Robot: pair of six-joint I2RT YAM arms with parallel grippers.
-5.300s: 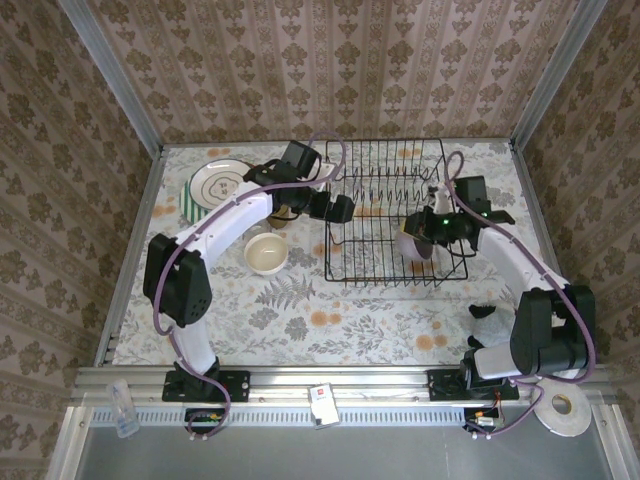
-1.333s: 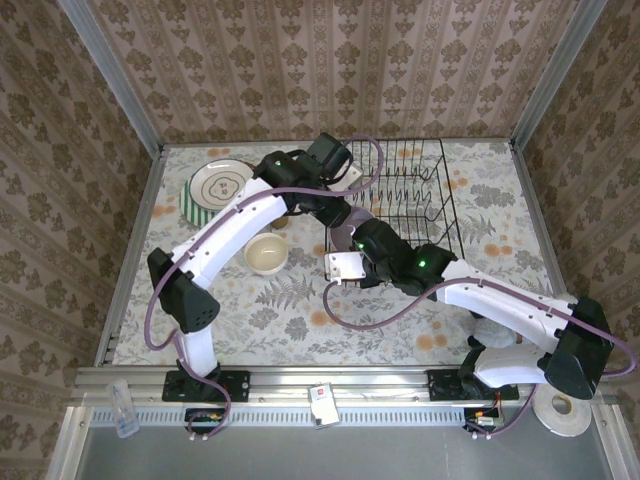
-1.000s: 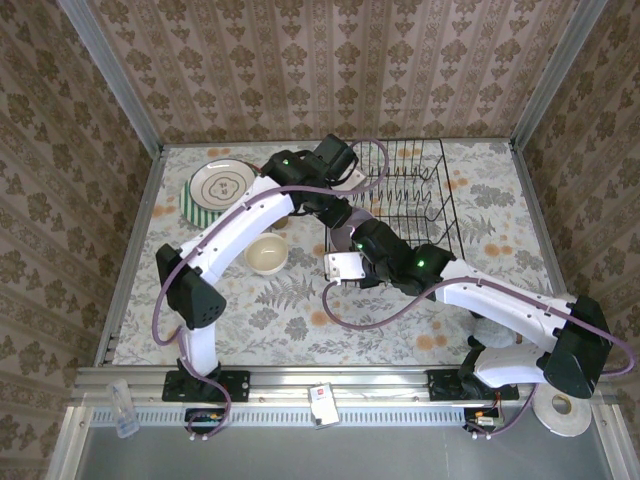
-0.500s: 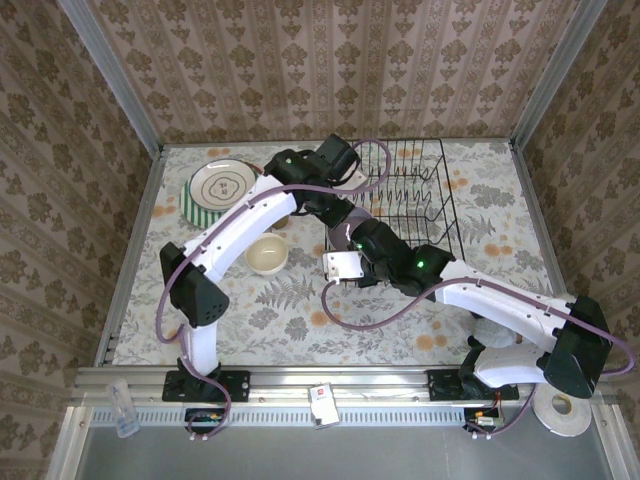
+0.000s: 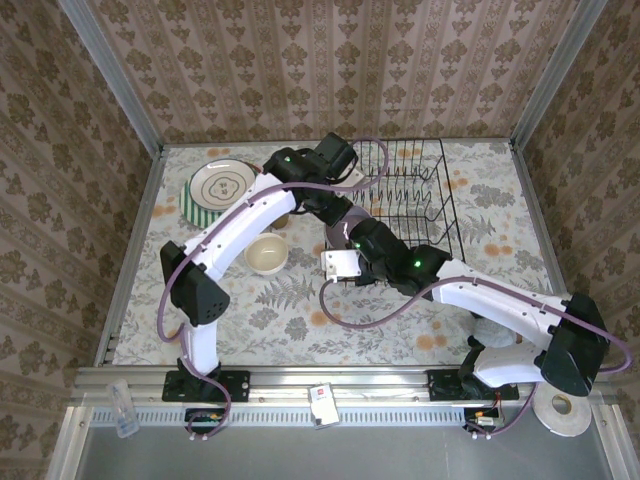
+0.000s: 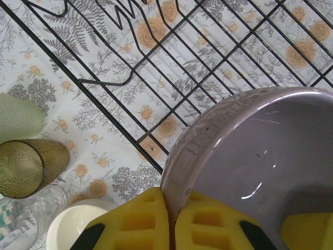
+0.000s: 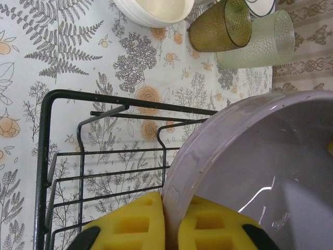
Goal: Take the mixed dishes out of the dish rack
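Brown damask walls (image 5: 330, 60), floral tabletop (image 5: 300, 320), alu frame (image 5: 330, 378).

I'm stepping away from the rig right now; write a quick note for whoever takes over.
Left gripper: shut on the lavender round bowl at its rim.
Right gripper: shut on the same rim; the bowl is over the left end of the black wire dish rack.
Done: stacked round plates, cream cup, amber cup and pale-green cup are on the table.
To do: release one gripper, set the bowl down. No other dishes visible in the rack.

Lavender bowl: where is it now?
In both wrist views the bowl is at the left end of the dish rack, rim pinched by the left gripper and right gripper.
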